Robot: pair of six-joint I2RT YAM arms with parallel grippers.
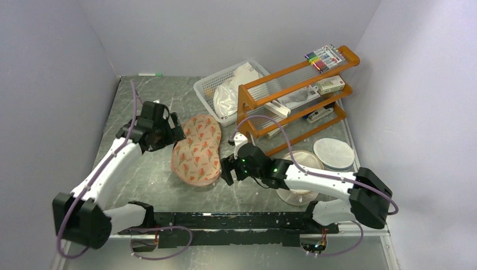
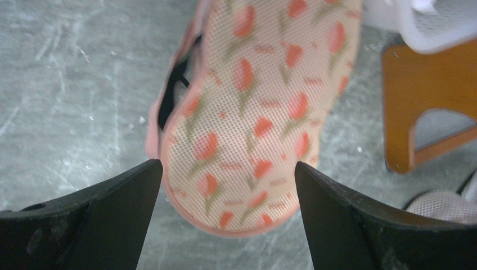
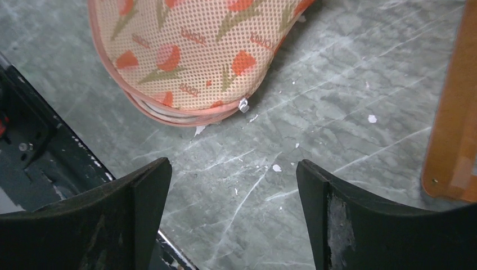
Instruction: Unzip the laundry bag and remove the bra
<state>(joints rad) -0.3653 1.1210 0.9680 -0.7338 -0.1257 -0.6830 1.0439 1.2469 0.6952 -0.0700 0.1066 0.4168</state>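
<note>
The laundry bag (image 1: 197,149), a peach pouch with red flowers, lies flat on the table between the two arms. My left gripper (image 1: 174,132) stands open at its far left side; in the left wrist view the laundry bag's (image 2: 253,112) rounded end sits between the spread fingers of the left gripper (image 2: 229,166), untouched. Along the bag's left rim a gap shows a thin dark strap (image 2: 171,98) of the bra; the rest of the bra is hidden inside. My right gripper (image 1: 226,171) is open over bare table, just short of the laundry bag (image 3: 191,50) and its small silver zip pull (image 3: 243,104).
A white basket (image 1: 211,90) holding plastic bags (image 1: 228,98) stands behind the bag. An orange wooden rack (image 1: 298,95) is to the right, its leg (image 3: 455,112) close to my right gripper. Round white mesh drums (image 1: 333,153) lie at the right. A black rail (image 1: 225,220) lines the near edge.
</note>
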